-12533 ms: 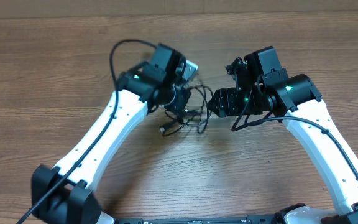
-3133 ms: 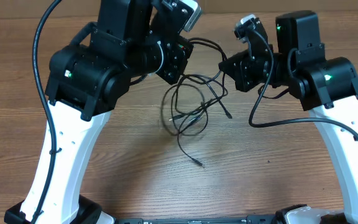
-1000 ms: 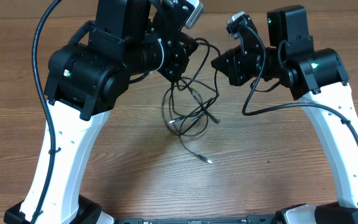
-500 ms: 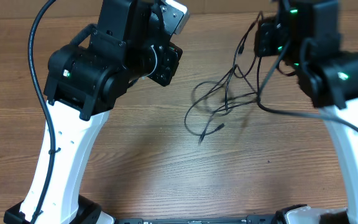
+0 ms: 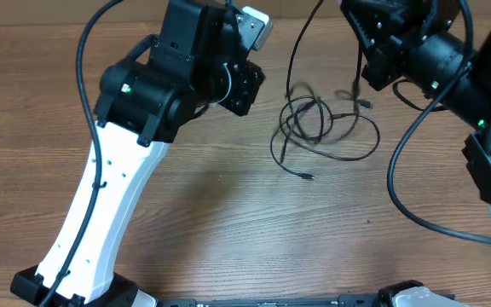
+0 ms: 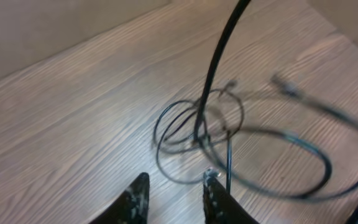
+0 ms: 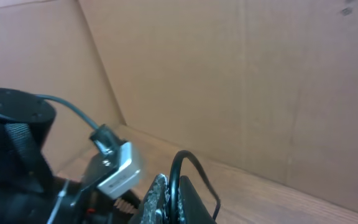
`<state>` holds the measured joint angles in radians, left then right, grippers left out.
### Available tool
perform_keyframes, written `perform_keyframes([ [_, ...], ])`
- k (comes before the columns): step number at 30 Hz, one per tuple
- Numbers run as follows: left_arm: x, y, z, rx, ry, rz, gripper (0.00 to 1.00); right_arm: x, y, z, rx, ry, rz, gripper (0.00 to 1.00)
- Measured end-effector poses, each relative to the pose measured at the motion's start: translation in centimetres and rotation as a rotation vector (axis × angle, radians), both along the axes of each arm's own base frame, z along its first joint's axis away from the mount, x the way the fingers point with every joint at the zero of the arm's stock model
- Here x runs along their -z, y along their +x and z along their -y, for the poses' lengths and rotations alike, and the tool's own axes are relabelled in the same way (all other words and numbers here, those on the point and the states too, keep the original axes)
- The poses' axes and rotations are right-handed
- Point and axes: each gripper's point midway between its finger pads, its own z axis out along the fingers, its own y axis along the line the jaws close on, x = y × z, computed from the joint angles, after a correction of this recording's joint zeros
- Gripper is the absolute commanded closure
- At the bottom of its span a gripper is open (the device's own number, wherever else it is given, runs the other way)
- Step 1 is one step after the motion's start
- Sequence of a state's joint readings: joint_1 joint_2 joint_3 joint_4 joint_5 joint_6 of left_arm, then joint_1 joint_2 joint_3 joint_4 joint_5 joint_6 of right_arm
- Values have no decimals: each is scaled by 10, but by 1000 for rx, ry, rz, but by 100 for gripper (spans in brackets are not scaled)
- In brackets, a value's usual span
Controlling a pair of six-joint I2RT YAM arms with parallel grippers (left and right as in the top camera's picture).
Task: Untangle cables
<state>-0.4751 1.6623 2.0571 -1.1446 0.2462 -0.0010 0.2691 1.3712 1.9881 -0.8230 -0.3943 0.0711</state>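
The cables (image 5: 312,119) are thin black cords looped together on the wooden table, right of centre. One small plug end (image 5: 308,176) lies in front of the loops. A strand (image 6: 211,71) rises from the loops and leaves the top of the overhead view. My right gripper (image 7: 174,184) is shut on that cable high above the table, and the cord arches out over its fingertips. My left gripper (image 6: 174,186) hovers just left of the loops (image 6: 194,127), open, with nothing between its fingers. In the overhead view the left gripper (image 5: 247,83) is apart from the tangle.
The wooden table (image 5: 228,222) runs to a cardboard wall (image 7: 241,74) at the back. The raised right arm (image 5: 433,60) fills the upper right of the overhead view. The left arm's white link (image 5: 109,196) crosses the left side.
The left gripper has let go of the cables and opened. The right arm has risen and swung right with a strand, dragging the tangle to the right, where its loops now rest on the table.
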Motion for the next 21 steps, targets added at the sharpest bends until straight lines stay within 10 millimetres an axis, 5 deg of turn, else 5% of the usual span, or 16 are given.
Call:
perform_keyframes([
  [15,36,13,27,77,-44,-92,63,-33,-7,-16,-114,51,136,96],
  [21,31,25,34,79,-66,-44,60,-50,-13,-21,-156,70,210,96],
])
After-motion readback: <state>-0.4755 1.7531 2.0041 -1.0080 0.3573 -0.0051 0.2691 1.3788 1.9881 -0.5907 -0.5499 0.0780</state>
